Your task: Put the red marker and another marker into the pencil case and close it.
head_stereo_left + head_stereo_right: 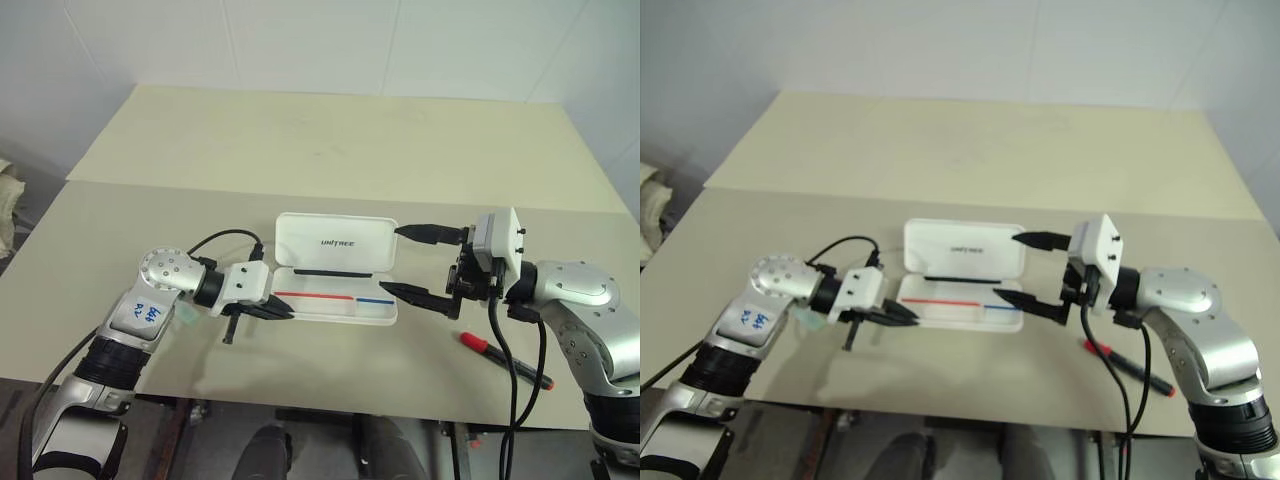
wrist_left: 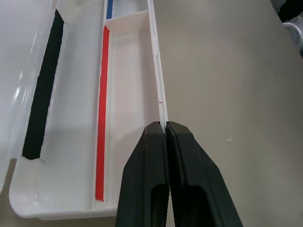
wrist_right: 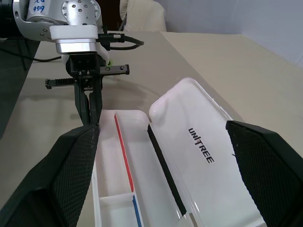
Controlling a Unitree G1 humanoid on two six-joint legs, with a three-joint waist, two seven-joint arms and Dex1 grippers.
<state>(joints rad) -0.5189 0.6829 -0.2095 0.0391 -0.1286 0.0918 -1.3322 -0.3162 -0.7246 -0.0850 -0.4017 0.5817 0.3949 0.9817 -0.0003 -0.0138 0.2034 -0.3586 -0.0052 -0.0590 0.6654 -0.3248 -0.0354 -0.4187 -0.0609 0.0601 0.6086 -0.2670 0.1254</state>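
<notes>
We see a white case (image 1: 335, 245) at the centre of the frame, with small dark lettering on its lid and a black strip along the hinge. Inside its tray run a red line (image 1: 313, 296) and a shorter blue line (image 1: 375, 300). At lower right lies a marker (image 1: 505, 362) with a black barrel and a bright red cap. A sliver of light green (image 1: 187, 318) peeks out at lower left. The table (image 1: 330, 150) is pale beige. Both grippers, left (image 1: 283, 312) and right (image 1: 400, 260), have black fingers on white and silver bodies.
</notes>
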